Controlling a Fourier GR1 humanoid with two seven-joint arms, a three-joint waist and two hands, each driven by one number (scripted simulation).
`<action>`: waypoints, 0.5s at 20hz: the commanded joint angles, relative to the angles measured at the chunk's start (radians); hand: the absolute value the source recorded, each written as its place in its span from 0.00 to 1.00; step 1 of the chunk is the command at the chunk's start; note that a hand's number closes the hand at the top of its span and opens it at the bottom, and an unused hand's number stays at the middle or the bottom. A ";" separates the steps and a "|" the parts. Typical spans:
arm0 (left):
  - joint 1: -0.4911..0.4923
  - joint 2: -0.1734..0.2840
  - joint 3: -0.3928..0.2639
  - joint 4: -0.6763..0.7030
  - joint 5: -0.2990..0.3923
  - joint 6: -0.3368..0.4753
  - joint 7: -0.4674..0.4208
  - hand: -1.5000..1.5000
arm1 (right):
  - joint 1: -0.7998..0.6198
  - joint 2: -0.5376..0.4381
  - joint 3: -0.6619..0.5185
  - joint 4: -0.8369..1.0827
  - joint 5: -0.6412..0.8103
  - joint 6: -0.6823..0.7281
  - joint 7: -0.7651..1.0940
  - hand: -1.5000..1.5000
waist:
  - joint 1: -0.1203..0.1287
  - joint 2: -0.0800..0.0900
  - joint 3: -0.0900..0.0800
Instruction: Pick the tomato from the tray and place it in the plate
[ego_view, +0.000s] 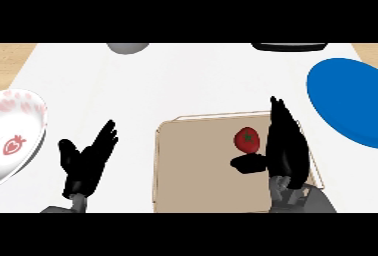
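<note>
Left hand (87, 159) open, fingers up, right hand (286, 147) open, fingers straight, thumb out

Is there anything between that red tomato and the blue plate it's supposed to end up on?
Only the right hand itself, standing open just right of the tomato on the tray. Beyond it, the counter toward the blue plate shows nothing.

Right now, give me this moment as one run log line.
phase: reaching | tomato: on tray | right hand: open beside tomato | left hand: open, resting | blue plate: right of tray
</note>
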 joint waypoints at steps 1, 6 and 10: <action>0.035 -0.006 -0.001 0.034 -0.011 -0.026 -0.017 0.50 | -0.049 0.069 -0.007 0.090 0.063 0.034 0.104 0.00 | 0.001 0.004 -0.004; -0.011 -0.042 -0.003 0.014 -0.015 -0.002 0.034 0.50 | -0.019 0.094 -0.040 0.198 0.133 0.004 0.058 0.00 | -0.002 0.005 -0.003; 0.023 -0.044 0.002 0.031 -0.042 -0.012 -0.009 0.50 | -0.009 0.123 -0.064 0.163 0.152 0.063 0.076 0.00 | -0.004 0.003 -0.003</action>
